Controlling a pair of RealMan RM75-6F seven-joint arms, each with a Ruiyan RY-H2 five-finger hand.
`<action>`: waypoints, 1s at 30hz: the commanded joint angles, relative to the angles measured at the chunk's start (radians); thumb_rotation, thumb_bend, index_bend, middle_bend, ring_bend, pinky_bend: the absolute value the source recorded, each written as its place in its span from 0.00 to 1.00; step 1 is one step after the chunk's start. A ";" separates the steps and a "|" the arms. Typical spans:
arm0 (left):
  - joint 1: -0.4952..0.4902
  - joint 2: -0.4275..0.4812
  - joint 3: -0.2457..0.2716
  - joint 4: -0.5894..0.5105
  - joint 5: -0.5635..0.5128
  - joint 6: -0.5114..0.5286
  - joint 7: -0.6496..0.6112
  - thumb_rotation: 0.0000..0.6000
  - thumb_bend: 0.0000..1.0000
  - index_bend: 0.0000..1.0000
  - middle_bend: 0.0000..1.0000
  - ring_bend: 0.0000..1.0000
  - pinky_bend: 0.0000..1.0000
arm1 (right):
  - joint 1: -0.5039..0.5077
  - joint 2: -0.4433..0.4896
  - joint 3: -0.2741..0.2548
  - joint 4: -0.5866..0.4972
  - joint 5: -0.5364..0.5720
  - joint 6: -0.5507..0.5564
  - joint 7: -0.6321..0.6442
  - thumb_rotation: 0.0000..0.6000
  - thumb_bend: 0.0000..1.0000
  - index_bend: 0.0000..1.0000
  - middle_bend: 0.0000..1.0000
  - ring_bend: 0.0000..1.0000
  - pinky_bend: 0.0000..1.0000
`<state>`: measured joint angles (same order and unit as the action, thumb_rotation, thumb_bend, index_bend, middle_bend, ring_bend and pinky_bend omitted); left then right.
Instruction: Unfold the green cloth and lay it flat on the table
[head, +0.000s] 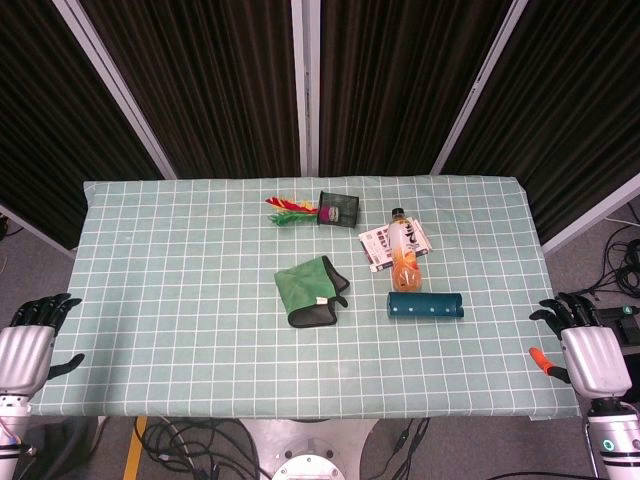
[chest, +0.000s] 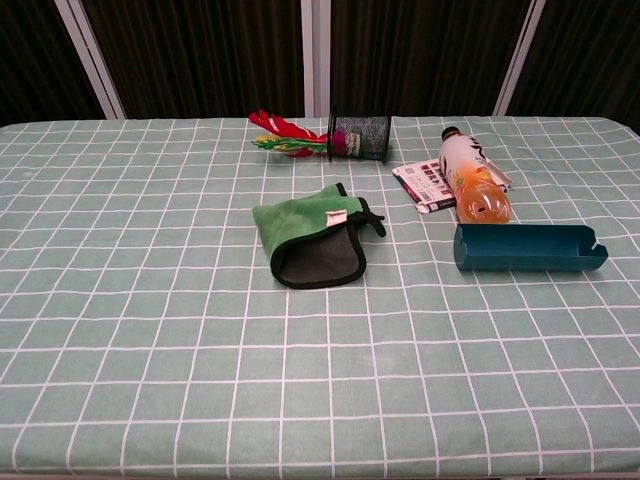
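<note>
The green cloth (head: 311, 288) (chest: 309, 238) lies folded near the middle of the table, its dark underside showing at the near edge. My left hand (head: 28, 338) hangs off the table's left edge, fingers apart, holding nothing. Off the right edge my right hand (head: 585, 347) also has its fingers apart and holds nothing. Both hands are far from the cloth. The chest view shows neither hand.
A teal box (head: 425, 306) (chest: 526, 247) lies right of the cloth, with an orange drink bottle (head: 404, 251) (chest: 471, 180) on a printed packet (head: 382, 243) behind it. A black mesh cup (head: 338, 207) (chest: 359, 137) and a red-green feathered toy (head: 290, 211) sit further back.
</note>
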<state>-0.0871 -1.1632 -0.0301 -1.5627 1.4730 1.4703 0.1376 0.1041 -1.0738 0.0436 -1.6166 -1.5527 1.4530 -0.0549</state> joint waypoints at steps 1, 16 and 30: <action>0.000 0.000 0.000 -0.001 -0.001 -0.001 0.001 1.00 0.11 0.26 0.30 0.20 0.20 | -0.001 0.001 -0.001 0.002 -0.002 0.003 0.004 1.00 0.12 0.35 0.23 0.11 0.12; 0.007 0.014 0.003 -0.024 0.008 0.011 -0.014 1.00 0.11 0.26 0.30 0.20 0.20 | 0.004 0.013 -0.008 0.002 -0.030 0.009 0.045 1.00 0.12 0.36 0.23 0.11 0.12; 0.015 0.019 0.005 -0.032 0.024 0.029 -0.027 1.00 0.11 0.26 0.30 0.20 0.20 | 0.240 -0.017 0.046 -0.030 -0.085 -0.254 0.068 1.00 0.12 0.42 0.23 0.09 0.12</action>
<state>-0.0727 -1.1449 -0.0254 -1.5946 1.4968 1.4986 0.1110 0.2718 -1.0676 0.0659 -1.6397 -1.6324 1.2801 0.0080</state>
